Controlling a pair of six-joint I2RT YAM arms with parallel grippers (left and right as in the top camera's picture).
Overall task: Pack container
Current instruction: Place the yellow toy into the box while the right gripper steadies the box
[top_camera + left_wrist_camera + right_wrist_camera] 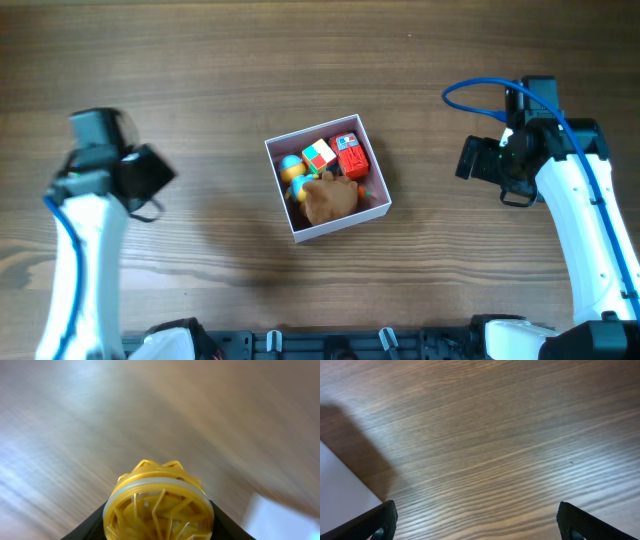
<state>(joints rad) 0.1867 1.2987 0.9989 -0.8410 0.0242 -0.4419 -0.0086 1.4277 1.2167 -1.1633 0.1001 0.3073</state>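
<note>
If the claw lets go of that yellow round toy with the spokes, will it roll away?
Probably yes. The yellow toy looks round with a white ring around it, so it may well roll on the smooth wooden table. Its open spokes suggest hollow plastic, so it is likely light and stiff, not squishy.

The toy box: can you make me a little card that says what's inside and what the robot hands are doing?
container: open box, middle of the table
inside: red toy, brown toy, colourful cube, blue-yellow toy
left gripper: shut on a yellow toy, off to the box's side
right gripper: open, holding nothing
</note>
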